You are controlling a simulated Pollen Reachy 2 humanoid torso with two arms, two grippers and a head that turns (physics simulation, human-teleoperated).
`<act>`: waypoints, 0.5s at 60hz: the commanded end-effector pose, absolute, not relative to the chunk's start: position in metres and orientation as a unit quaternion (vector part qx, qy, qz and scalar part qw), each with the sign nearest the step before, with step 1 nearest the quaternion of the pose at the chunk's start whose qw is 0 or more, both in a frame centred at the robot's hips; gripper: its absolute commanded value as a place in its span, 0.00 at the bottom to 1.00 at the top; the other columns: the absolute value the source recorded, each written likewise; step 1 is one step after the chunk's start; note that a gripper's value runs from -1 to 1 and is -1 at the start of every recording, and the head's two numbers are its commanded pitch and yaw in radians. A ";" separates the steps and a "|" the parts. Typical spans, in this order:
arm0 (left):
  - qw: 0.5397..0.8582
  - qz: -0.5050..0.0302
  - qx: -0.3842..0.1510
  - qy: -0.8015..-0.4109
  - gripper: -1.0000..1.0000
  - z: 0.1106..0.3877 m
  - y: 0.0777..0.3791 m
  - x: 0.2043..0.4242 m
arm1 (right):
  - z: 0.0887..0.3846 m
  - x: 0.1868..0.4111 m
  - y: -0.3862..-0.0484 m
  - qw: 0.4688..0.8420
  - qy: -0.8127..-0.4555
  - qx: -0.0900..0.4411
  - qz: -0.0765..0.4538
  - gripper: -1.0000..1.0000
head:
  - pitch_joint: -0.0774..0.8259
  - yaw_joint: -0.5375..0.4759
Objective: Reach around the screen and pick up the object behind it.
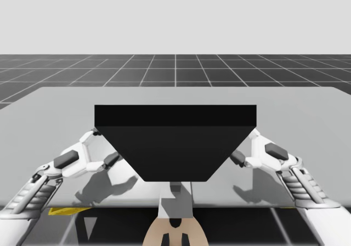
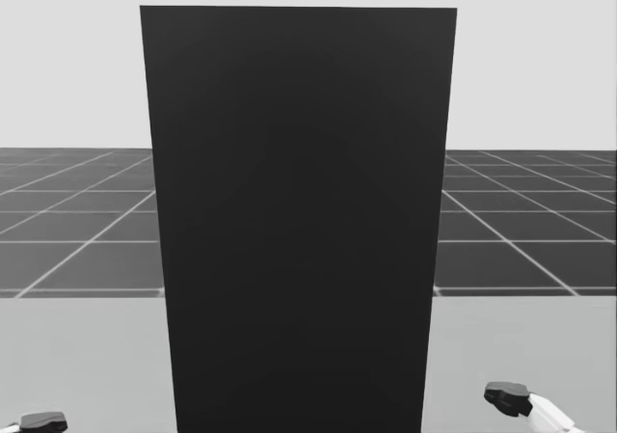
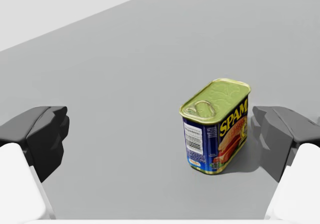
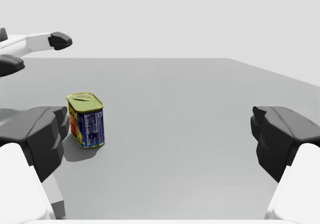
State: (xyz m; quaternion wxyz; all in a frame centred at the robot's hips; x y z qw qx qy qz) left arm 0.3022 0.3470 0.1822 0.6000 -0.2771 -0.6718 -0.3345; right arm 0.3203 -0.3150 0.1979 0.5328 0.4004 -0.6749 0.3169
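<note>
Left wrist view, blue can upright between spread left fingers, beside one

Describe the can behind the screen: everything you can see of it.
The can is a small rectangular tin with rounded corners, blue sides bearing print and a picture, and a yellow-green metal top with a pull tab. It looks unopened and stands upright on the grey table. It sits ahead of my open left claw, near one finger; only the table seems to touch it.
</note>
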 end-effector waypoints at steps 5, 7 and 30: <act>0.613 -0.375 -0.281 -0.636 0.00 0.173 0.334 0.309 | 0.190 0.322 -0.320 0.549 -0.649 0.404 0.337 0.00 | 0.19 0.52; 0.614 -0.381 -0.281 -0.632 0.00 0.172 0.331 0.312 | 0.190 0.322 -0.319 0.550 -0.649 0.404 0.337 0.00 | 0.19 0.52; 0.636 -0.437 -0.296 -0.564 0.00 0.157 0.283 0.367 | 0.183 0.319 -0.308 0.544 -0.643 0.399 0.362 0.00 | 0.20 0.53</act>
